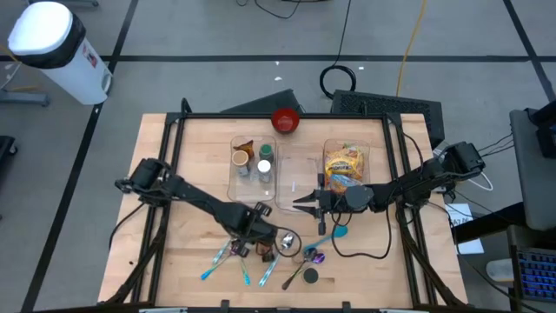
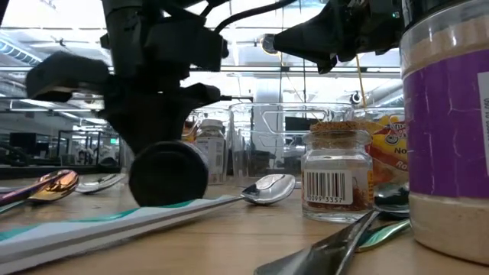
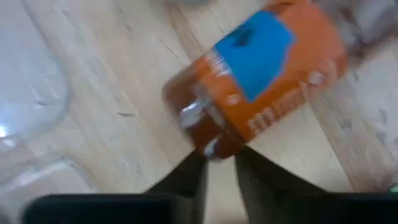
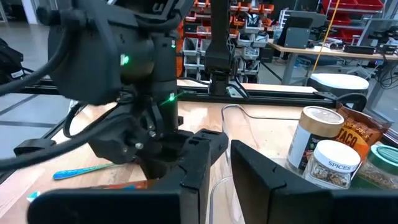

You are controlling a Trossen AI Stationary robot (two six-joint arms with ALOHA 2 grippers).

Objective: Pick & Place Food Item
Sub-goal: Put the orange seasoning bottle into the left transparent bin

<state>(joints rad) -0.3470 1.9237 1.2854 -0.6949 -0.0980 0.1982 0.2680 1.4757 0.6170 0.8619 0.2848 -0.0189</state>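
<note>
**Orange jar lying on its side, left fingers nearly closed at its end**

Lies toppled on the wood just beside the clear bin point(image 1: 254, 170), on the near side: an orange jar point(image 3: 255, 81) with a blue label. Left gripper point(image 3: 221, 174) down over it, fingers almost together at one end, grip unclear. Probably rigid, light, smooth-sided and apt to roll; best pinched across the round body, mid-label. Right gripper point(image 4: 227, 163) hovers beside the bin, narrowly parted, empty.
</note>
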